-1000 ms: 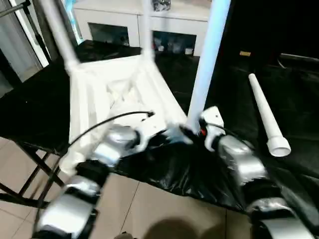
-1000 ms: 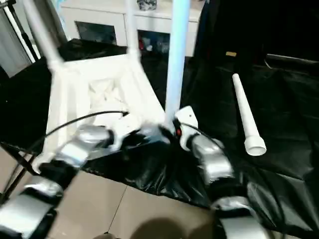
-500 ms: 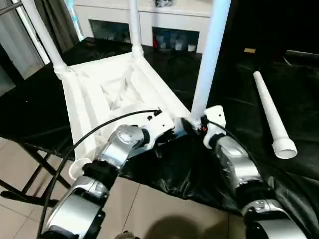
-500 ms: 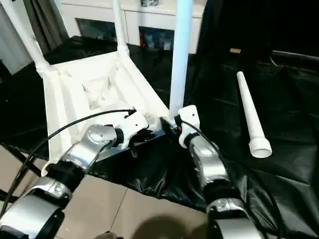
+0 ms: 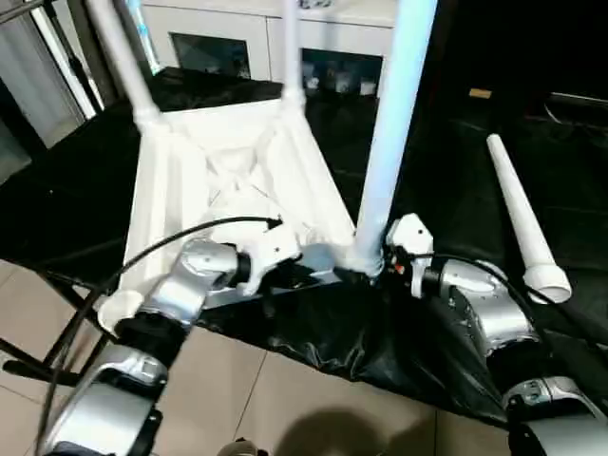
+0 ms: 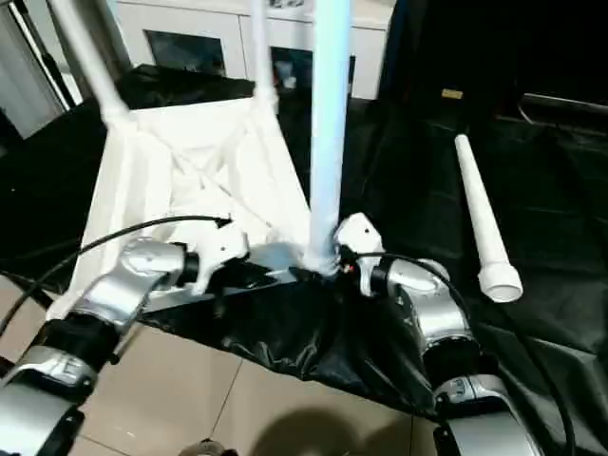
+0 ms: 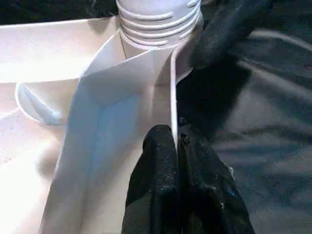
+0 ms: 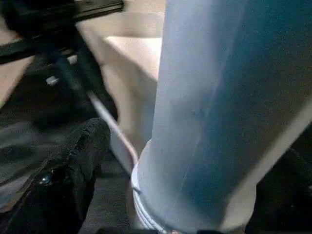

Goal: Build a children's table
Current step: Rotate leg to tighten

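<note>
The white tabletop (image 5: 218, 180) lies upside down on the black-covered bench, ribs facing up. Three white legs stand in its corner sockets: two at the far side (image 5: 119, 57) (image 5: 290, 52) and one at the near right corner (image 5: 389, 123). A fourth leg (image 5: 522, 214) lies loose on the cloth to the right. My left gripper (image 7: 175, 139) is shut on the tabletop's thin near rim, just left of the near right leg's ribbed base (image 7: 158, 19). My right gripper (image 5: 375, 266) is open at that leg's base, one finger (image 8: 73, 165) standing apart from the tube (image 8: 214, 107).
The near left corner socket (image 5: 119, 306) hangs past the bench edge over tiled floor. A white glass-door cabinet (image 5: 247, 38) stands behind the bench. Black cloth (image 5: 456, 171) lies crumpled between the tabletop and the loose leg. A black cable (image 5: 171, 247) loops along my left forearm.
My right gripper's fingers have spread away from the near right leg's base, and that forearm has swung to the right. The left gripper keeps its pinch on the rim.
</note>
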